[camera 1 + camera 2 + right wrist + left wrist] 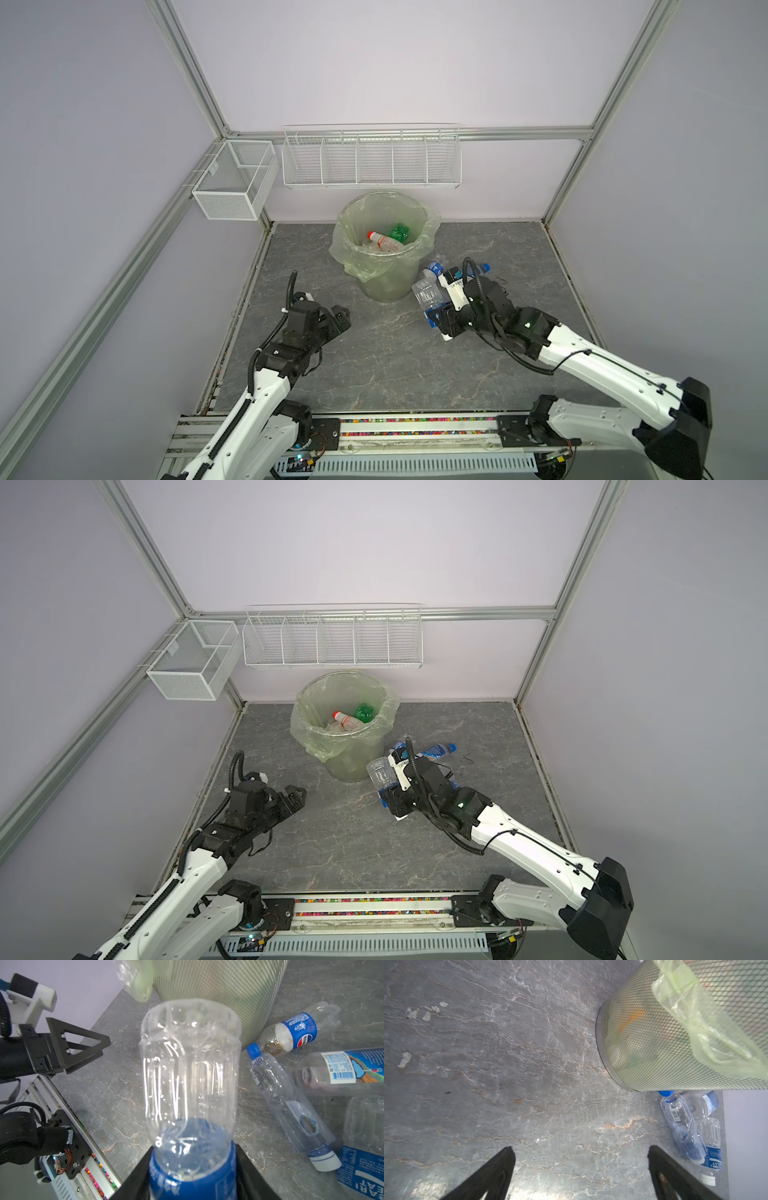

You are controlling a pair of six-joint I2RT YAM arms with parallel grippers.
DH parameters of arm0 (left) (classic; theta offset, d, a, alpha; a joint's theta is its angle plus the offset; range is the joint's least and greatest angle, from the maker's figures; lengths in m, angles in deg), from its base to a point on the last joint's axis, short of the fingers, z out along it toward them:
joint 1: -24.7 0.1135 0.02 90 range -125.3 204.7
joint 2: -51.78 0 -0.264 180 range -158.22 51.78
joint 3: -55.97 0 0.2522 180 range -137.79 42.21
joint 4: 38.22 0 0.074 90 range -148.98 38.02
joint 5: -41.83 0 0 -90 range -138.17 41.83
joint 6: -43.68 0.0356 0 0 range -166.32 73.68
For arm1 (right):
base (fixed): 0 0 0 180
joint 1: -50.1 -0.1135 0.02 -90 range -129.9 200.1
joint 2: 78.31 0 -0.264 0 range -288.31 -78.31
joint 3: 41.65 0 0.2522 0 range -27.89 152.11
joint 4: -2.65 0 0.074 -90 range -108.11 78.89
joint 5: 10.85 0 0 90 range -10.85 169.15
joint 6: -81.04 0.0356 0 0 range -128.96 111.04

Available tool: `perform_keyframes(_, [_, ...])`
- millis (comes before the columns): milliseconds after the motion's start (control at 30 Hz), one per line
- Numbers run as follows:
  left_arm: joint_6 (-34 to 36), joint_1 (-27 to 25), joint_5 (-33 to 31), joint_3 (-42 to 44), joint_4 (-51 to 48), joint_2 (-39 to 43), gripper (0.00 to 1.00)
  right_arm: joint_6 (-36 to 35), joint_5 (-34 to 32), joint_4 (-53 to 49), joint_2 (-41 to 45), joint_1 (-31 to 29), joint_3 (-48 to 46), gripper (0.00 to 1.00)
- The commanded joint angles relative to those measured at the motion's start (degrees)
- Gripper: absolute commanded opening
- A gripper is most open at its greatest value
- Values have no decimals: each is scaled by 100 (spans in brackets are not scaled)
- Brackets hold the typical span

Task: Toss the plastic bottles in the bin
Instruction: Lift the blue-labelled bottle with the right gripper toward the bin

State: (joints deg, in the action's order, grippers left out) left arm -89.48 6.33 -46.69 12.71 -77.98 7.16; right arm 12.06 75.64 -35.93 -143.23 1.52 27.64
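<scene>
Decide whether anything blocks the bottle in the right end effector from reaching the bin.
Nothing separate does. The right end effector holds the bottle beside the bin; only the bin's own wall and the bag draped over its rim lie between. The opening looks free.

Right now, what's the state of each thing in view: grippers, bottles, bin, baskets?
Right gripper: shut on clear blue-labelled plastic bottle.
Left gripper: open, empty.
Round mesh bin with pale-green bag liner: upright, several bottles inside.
Loose clear plastic bottles: lying on their sides on the grey table beside the bin.
White wire baskets: hung on the wall, nothing seen inside.
</scene>
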Motion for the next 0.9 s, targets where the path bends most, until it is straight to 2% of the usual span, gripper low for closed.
perform_keyframes(0, [70,18,-61,-179,-28,112,100,47,-80,-249,23,-29,287,47])
perform_keyframes(567, [198,26,13,-147,-274,403,100,-90,-332,-413,-70,-29,1426,46])
perform_keyframes(867, [220,25,102,-152,-285,446,100,-172,-365,-520,-539,-29,2236,46])
